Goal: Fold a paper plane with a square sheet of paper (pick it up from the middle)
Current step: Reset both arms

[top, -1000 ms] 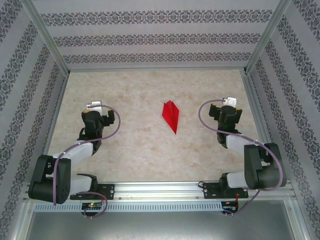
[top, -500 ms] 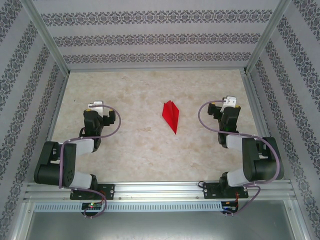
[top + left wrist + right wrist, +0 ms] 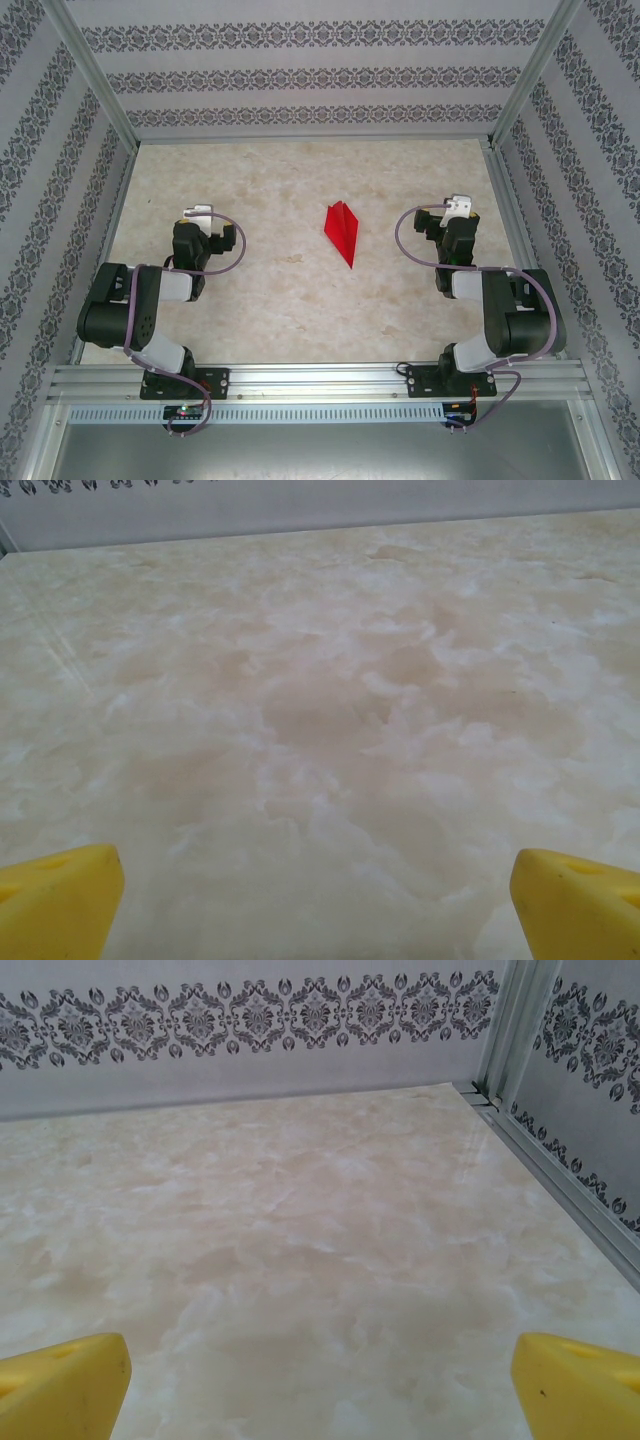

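At the near edge of the table (image 3: 300, 300), both arms are bent close over their bases. The left gripper (image 3: 199, 222) hangs over the left part of the table with its jaws spread fully. In the left wrist view its yellow fingertips (image 3: 55, 900) stand at the two lower corners, and the bare marbled surface lies between them, so it holds nothing. The right gripper (image 3: 455, 218) is in the same condition on the right side: wide open and empty, with bare table between the fingertips.

Farther out, about midway between the two grippers and well apart from each, the paper plane (image 3: 342, 230) lies flat on the table. It is a slim red dart with its sharp tip pointing toward the near edge. Behind it rises the patterned wall (image 3: 300, 75).

I judge that the folding is done and the task is at its end. If any further move is needed, an arm must reach to the centre and pinch the thin paper gently, without crushing the crease.
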### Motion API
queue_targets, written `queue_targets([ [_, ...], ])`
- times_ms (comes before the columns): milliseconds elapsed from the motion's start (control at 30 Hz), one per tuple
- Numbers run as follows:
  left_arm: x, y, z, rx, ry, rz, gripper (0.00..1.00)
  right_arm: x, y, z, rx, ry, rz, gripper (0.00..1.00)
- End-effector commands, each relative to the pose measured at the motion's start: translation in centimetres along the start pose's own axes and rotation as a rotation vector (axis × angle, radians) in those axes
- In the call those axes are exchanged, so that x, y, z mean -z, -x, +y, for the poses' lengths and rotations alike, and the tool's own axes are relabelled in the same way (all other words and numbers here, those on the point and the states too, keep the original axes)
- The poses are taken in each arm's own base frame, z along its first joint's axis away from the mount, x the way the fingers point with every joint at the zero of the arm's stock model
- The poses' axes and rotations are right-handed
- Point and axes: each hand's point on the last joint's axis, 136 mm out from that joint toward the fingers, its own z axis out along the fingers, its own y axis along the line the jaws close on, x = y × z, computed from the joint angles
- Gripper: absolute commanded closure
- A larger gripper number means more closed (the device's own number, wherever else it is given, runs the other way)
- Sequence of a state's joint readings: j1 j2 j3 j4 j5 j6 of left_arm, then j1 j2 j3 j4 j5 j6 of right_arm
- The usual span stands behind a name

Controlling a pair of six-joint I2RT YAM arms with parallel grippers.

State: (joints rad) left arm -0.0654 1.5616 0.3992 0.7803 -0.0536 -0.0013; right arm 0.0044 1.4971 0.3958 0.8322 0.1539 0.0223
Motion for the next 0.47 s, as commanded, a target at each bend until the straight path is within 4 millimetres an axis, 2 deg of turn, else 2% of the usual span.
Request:
queue_targets([
  [0, -0.15, 2.0, -0.36, -0.027, -0.032, -0.064, 0.0, 0.02, 0.51, 0.16, 0.01, 0.018, -0.026, 0.02],
  [433, -0.29, 1.99, -0.36, -0.029, -0.029, -0.059, 0.0, 0.22, 0.54, 0.52, 0.016, 0.04, -0.034, 0.02],
])
